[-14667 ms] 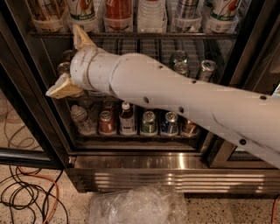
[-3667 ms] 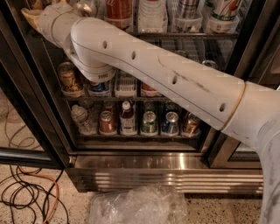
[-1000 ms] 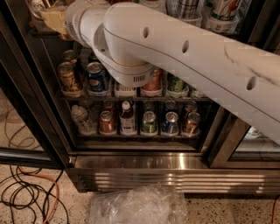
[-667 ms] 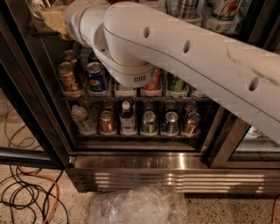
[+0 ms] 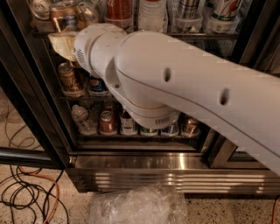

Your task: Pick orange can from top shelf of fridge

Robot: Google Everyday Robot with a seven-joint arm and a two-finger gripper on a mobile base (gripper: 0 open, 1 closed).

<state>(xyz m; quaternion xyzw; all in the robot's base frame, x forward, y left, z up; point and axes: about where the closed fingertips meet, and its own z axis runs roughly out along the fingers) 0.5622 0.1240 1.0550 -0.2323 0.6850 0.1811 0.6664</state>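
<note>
The orange can (image 5: 64,15) is held in my gripper in front of the far left of the top shelf (image 5: 197,36) of the fridge (image 5: 175,174). It is coppery with a silver rim and a bluish label patch. My gripper (image 5: 61,42) shows as a cream-coloured tip at the end of the thick white arm (image 5: 175,83). It holds the orange can at the shelf's front edge. The arm hides much of the middle shelf.
More bottles and cans (image 5: 151,13) fill the top shelf to the right. A brown can (image 5: 70,78) and a blue can (image 5: 97,84) stand on the middle shelf, small bottles and cans (image 5: 107,122) on the bottom one. A crumpled plastic bag (image 5: 140,205) and cables (image 5: 26,192) lie on the floor.
The gripper has moved up. The orange can now shows in its grip. The arm covers more of the fridge.
</note>
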